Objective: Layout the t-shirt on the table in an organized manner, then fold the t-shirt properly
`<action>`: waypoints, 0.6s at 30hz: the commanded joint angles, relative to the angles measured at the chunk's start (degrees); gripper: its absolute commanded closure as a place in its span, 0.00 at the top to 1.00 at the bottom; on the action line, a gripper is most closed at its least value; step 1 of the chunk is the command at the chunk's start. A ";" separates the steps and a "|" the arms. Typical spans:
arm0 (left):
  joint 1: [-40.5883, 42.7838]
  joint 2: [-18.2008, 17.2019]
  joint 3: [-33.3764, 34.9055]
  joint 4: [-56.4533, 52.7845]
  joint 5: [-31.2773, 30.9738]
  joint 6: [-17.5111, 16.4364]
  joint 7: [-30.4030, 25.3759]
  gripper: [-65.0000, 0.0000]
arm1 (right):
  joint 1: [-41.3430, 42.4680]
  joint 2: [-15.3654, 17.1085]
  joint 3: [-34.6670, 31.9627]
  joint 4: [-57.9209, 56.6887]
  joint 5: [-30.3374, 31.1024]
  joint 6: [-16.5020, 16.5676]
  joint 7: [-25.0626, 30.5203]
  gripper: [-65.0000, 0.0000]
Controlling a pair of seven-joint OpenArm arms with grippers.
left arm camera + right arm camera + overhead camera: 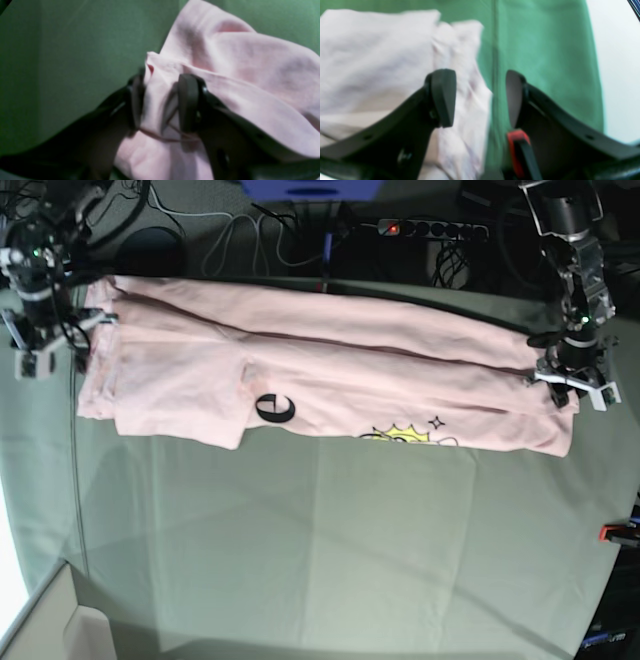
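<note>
While the t-shirt [330,370] lies folded lengthwise along the table's [330,560] far edge, both tools sit at its ends: left tool [160,102] parted around a fabric bunch, right tool [481,97] open, empty above the fabric.

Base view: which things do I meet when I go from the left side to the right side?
Right end effector → t-shirt → left end effector → red clamp at the table edge.
</note>
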 commanded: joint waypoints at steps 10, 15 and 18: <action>-0.58 -0.72 0.00 0.90 -0.19 -0.20 -0.86 0.35 | 16.38 6.55 -11.83 -9.55 0.79 -0.14 -14.95 0.59; -0.58 -0.81 0.00 0.90 -0.19 -0.20 -0.86 0.35 | 21.74 10.85 -14.46 -21.15 0.79 -0.14 -15.56 0.59; -0.58 -0.81 0.00 0.90 -0.19 -0.20 -0.86 0.35 | 22.97 13.14 -15.69 -27.40 0.79 -0.14 -15.12 0.59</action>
